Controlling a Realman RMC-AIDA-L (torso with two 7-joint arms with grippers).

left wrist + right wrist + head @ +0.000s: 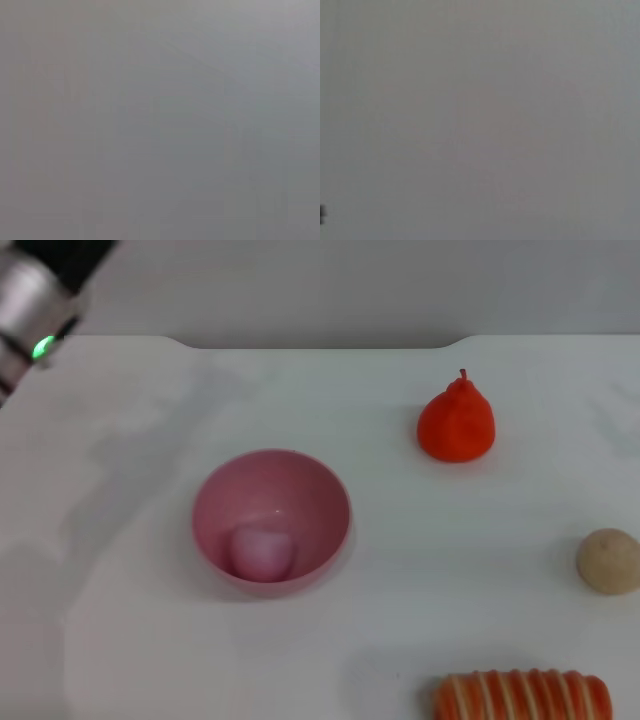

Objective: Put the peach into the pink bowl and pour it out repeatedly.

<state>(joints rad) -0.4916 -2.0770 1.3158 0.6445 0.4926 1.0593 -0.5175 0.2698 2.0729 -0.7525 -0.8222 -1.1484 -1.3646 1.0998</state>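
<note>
The peach (262, 551) lies inside the upright pink bowl (215, 490), which looks light, rigid and slippery, best held at the rim; only a blurred part of one tool is in view, so the state of the two cannot be told.

Bright, soft-shadowed head view; wrist views featureless.

You see: smooth, faintly glossy pink plastic bowl (271, 520) | matt pale-pink round peach (262, 551) | rough matt orange-red pear-shaped fruit (456, 421) | grainy beige ball (608, 561) | smooth matt white counter (130, 620)
</note>
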